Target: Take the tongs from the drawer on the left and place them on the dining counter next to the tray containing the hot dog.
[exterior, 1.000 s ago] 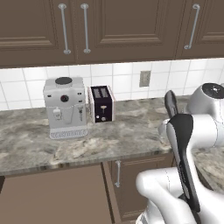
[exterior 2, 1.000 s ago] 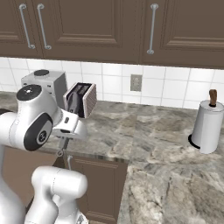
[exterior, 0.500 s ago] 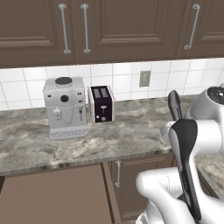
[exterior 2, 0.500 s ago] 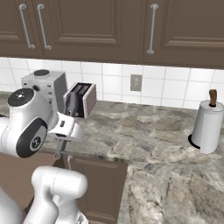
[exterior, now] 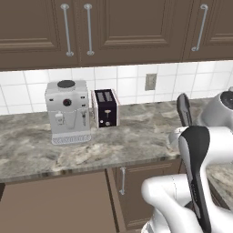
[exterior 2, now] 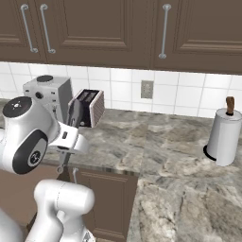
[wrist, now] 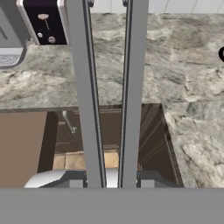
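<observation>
The gripper (wrist: 111,181) is clamped on the tongs (wrist: 109,87), whose two grey arms run straight up the hand view, held above the marbled counter (wrist: 183,65) near the black toaster (exterior: 106,108) and coffee machine (exterior: 67,111)

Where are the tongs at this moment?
The tongs are held in the claw: in the hand view, their two long grey arms run up the middle, over the counter edge, with the toaster at the upper left.
</observation>
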